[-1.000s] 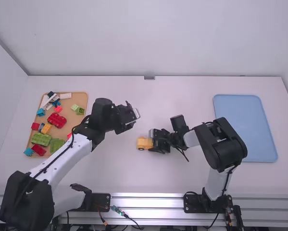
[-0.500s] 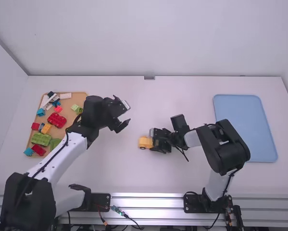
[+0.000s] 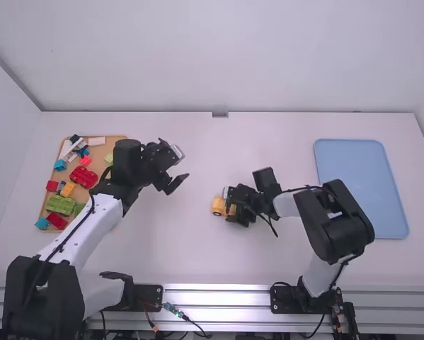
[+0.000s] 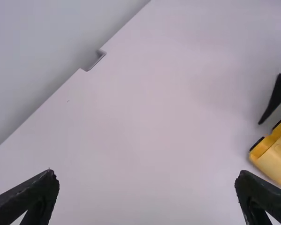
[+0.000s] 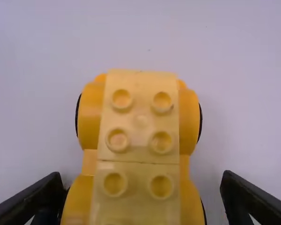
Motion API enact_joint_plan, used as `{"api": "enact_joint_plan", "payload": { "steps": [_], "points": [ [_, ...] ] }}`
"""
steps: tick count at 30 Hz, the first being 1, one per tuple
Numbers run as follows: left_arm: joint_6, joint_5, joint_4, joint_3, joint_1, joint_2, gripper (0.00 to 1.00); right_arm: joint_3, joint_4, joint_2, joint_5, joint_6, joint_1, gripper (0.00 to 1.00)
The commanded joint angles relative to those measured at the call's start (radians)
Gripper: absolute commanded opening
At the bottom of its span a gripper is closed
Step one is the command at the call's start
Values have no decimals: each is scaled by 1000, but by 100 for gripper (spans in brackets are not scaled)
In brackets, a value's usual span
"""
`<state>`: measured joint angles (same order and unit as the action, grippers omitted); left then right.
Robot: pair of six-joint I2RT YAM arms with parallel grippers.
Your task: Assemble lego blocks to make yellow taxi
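Clock: read flat on the high view, twelve away from the camera, six at the arms' bases, hub at the middle of the table or at the thing named.
Yellow car (image 3: 218, 206): rests near the hub of the white table (image 3: 226, 258), between the two fingers of the right gripper (image 3: 234, 204).
Car's top: carries pale yellow blocks (image 5: 140, 117) end to end, topped with round studs (image 5: 162, 142), over a deeper yellow base (image 5: 91, 112) with black wheels (image 5: 200, 123) at the sides.
Right gripper: comes in on the car from three o'clock, low by the table; fingers spread, one to each side of the car, with a gap showing on one side; cannot tell whether the other touches.
Left gripper (image 3: 182, 163): hangs between ten and eleven o'clock from the car, well apart; fingers spread wide with nothing between.
Left arm (image 3: 96, 227): reaches up from seven o'clock, hiding part of the brown tray (image 3: 114, 144).
Brown tray: lies at nine o'clock, filled with loose blocks.
Red block (image 3: 83, 176): sits near the tray's middle.
Within the tray: at twelve, a pink block (image 3: 86, 160); toward one, a white block (image 3: 96, 141); at ten, a teal block (image 3: 60, 165); between seven and eight, a green block (image 3: 60, 205); between eight and nine, a small orange block (image 3: 68, 189).
Blue tray (image 3: 360, 188): lies at three o'clock, well apart from the car.
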<state>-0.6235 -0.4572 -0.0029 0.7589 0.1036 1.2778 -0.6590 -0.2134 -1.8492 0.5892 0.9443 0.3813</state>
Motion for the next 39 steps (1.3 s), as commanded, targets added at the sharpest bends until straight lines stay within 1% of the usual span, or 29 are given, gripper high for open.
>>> {"api": "enact_joint_plan", "payload": {
  "steps": [1, 3, 5, 8, 9, 10, 13, 15, 16, 18, 20, 25, 27, 30, 32, 33, 35, 38, 39],
  "points": [
    [7, -25, 1, 5, -1, -2, 99, 18, 16, -3, -79, 13, -1, 90],
    [7, -26, 1, 5, -1, -2, 99, 18, 17, -3, -97, 14, -1, 90],
    [7, -25, 1, 5, -1, -2, 99, 18, 16, -3, -101, 14, -1, 85],
    [7, -25, 1, 5, -1, -2, 99, 18, 17, -3, -92, 42, -1, 60],
    [7, -25, 1, 5, -1, -2, 99, 18, 19, -3, -93, 51, -1, 59],
    [7, -25, 1, 5, -1, -2, 99, 18, 19, -3, -93, 55, -1, 56],
    [7, -25, 1, 5, -1, -2, 99, 18, 20, -3, -92, 75, -1, 54],
    [6, -25, 1, 5, -1, -2, 99, 18, 27, -3, -92, 110, -1, 57],
    [7, -25, 1, 5, -1, -2, 99, 18, 37, -3, -92, 138, -1, 62],
    [7, -25, 1, 5, -1, -2, 99, 18, 51, -3, -92, 177, -1, 68],
    [7, -25, 1, 5, -1, -2, 99, 18, 59, -3, -92, 191, -1, 68],
    [7, -26, 1, 5, -1, -2, 99, 18, 61, -3, -88, 190, -1, 73],
    [7, -25, 1, 5, -1, -2, 99, 18, 57, -3, -78, 189, -1, 79],
    [7, -25, 1, 5, -1, -2, 99, 18, 54, 1, -63, 185, -3, 82],
    [7, -26, 1, 5, -1, -2, 99, 18, 41, 10, -63, 156, -10, 87],
    [7, -26, 1, 5, -1, -2, 99, 18, 36, 23, -62, 134, -18, 90],
    [7, -25, 1, 5, 1, -2, 99, 18, 47, 46, -63, 125, -23, 91],
    [7, -25, 1, 5, 0, -2, 99, 18, 115, 112, -63, 126, -23, 99],
    [7, -26, 1, 5, 0, -2, 99, 18, 127, 123, -64, 126, -23, 99]
  ]
}}
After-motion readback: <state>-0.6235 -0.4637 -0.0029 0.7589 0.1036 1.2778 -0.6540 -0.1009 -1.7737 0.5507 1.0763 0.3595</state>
